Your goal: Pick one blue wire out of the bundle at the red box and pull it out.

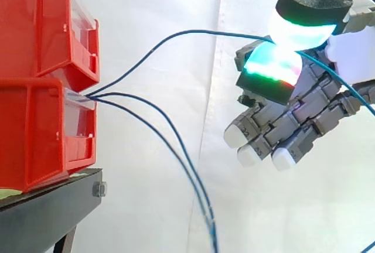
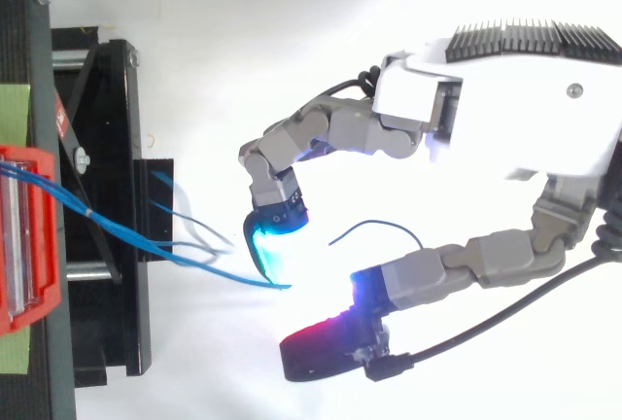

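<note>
You see the hand (image 1: 316,103) at 3 o'clock, pads (image 1: 269,68) clamped on one blue wire (image 1: 176,33). At 9 o'clock: red box (image 1: 35,130).

Side view: level, close, facing curtain (image 1: 176,7). Top view: overhead. Shared: red bins (image 1: 35,124), blue wire (image 1: 193,30), hand (image 1: 316,108).

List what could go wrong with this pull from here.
1. The hand grips the blue wire only between two glowing pads, so it may slip out.
2. The two other wires leave the same slot of the lower red bin and may get dragged along.
</note>
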`<state>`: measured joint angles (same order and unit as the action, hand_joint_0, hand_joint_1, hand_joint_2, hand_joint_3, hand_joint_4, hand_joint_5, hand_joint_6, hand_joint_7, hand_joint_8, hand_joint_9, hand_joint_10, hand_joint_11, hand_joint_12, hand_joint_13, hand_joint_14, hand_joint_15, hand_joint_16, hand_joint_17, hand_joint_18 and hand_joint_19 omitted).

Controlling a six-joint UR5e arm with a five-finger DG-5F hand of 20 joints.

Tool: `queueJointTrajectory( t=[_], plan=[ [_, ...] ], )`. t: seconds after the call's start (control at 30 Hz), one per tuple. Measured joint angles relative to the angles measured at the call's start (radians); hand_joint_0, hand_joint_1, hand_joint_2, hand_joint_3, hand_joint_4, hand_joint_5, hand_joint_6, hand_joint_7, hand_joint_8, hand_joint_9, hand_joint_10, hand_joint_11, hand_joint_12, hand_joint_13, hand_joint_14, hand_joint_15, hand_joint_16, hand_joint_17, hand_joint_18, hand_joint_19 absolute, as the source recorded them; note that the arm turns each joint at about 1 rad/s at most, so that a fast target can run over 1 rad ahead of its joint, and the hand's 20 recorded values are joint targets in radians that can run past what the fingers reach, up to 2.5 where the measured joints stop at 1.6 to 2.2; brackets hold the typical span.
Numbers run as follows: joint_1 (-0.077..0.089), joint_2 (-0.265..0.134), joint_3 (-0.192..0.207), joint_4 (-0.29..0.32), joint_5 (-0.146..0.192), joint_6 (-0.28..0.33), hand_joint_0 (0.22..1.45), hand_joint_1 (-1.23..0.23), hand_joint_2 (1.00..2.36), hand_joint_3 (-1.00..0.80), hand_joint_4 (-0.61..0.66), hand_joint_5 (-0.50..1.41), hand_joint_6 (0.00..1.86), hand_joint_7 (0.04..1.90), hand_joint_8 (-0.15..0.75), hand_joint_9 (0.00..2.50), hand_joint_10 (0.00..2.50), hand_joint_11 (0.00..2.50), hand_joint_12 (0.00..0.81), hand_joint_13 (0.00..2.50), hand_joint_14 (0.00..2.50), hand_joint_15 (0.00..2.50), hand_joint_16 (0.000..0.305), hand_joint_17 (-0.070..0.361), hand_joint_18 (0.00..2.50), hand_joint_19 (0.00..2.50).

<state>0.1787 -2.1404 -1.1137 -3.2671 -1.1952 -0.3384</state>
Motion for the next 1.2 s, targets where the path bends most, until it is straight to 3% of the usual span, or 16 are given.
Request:
queueJointTrajectory(
  t=[1.2],
  plan=[
    [0.001,0.0,0.0,0.009,0.0,-0.002,0.55,-0.86,1.25,0.05,-0.26,-0.08,0.88,1.32,0.279,0.67,0.0,0.08,0.455,0.49,0.01,0.22,0.065,0.147,0.56,0.36]
  ],
)
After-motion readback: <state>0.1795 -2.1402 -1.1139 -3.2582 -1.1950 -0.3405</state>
